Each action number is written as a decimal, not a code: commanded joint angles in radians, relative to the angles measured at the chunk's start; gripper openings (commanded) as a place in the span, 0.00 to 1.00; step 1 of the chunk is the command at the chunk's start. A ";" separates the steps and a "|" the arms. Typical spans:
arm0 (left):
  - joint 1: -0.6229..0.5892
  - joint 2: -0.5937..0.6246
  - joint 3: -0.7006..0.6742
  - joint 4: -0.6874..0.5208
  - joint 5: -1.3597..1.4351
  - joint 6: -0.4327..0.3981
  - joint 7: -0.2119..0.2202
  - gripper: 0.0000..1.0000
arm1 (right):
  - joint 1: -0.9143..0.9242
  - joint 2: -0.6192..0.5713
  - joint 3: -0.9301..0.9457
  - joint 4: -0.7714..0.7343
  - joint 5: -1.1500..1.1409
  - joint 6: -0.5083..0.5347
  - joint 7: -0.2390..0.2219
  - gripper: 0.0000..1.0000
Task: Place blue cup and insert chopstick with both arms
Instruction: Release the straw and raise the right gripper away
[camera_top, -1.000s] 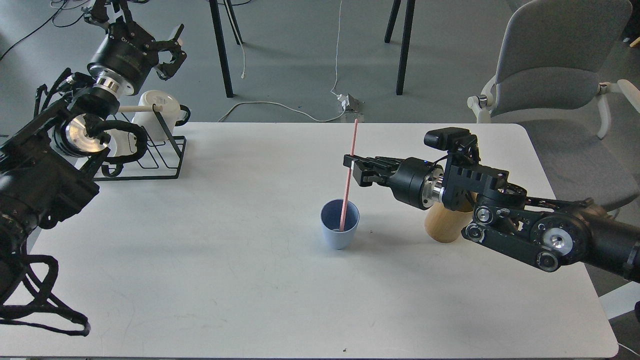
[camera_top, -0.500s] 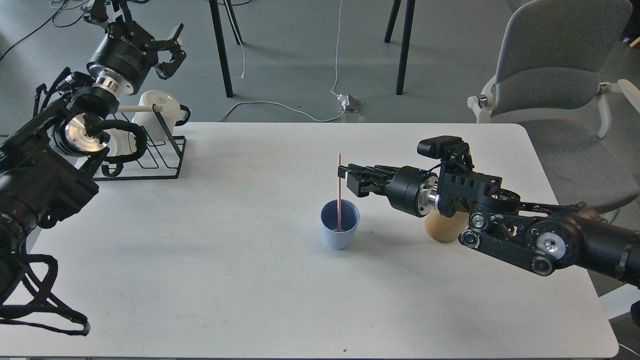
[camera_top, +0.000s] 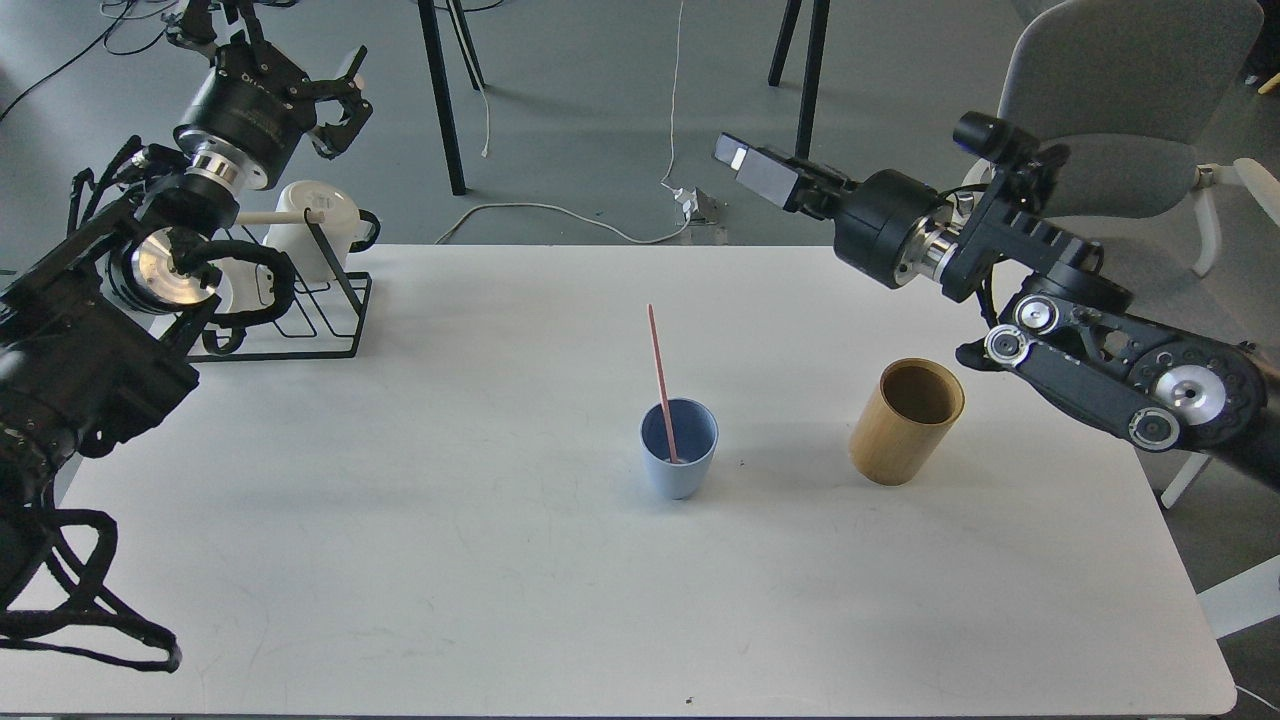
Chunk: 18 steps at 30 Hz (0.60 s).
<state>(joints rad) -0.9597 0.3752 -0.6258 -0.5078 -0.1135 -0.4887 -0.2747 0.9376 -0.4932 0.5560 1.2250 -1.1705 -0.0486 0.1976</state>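
Pink against white, the chopstick (camera_top: 661, 383) now stands free in the cup (camera_top: 679, 446), just right of the frame's centre on the bench (camera_top: 400, 520). Half a second ago the right end effector (camera_top: 745, 165) was level with the stick's top, just right of it; a second ago it pinched the stick partway down. It has since pulled up and away to the upper right of the frame, well apart from the cup, holding nothing. Its fingers show end-on as one dark block, so I cannot tell whether they are spread or together. The retreat has also uncovered the bamboo holder (camera_top: 906, 421), right of the cup.

The release suggests the insertion is done, and the cup looks placed, upright and undisturbed.

The stick's long axis runs steeply upward: lower end down inside the cup, upper end tilted toward the frame's upper left, where before it leaned right, then stood near vertical. It seems to lean on the rim.

At upper left, the left end effector (camera_top: 340, 100) hangs above the rack (camera_top: 300, 320), fingers spread, empty, unmoved.
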 joint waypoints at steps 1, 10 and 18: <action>0.001 -0.010 0.000 -0.002 0.000 0.000 -0.003 0.99 | -0.002 -0.057 0.073 -0.001 0.165 0.000 0.008 0.99; 0.007 -0.019 -0.008 0.002 -0.005 0.000 -0.004 0.99 | -0.039 -0.100 0.140 -0.097 0.692 -0.005 0.083 1.00; 0.019 -0.051 -0.008 0.047 -0.008 0.000 -0.004 0.99 | -0.123 -0.084 0.264 -0.231 1.049 0.003 0.083 1.00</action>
<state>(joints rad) -0.9412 0.3370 -0.6284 -0.4770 -0.1177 -0.4887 -0.2792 0.8411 -0.5820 0.7803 1.0351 -0.2290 -0.0505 0.2809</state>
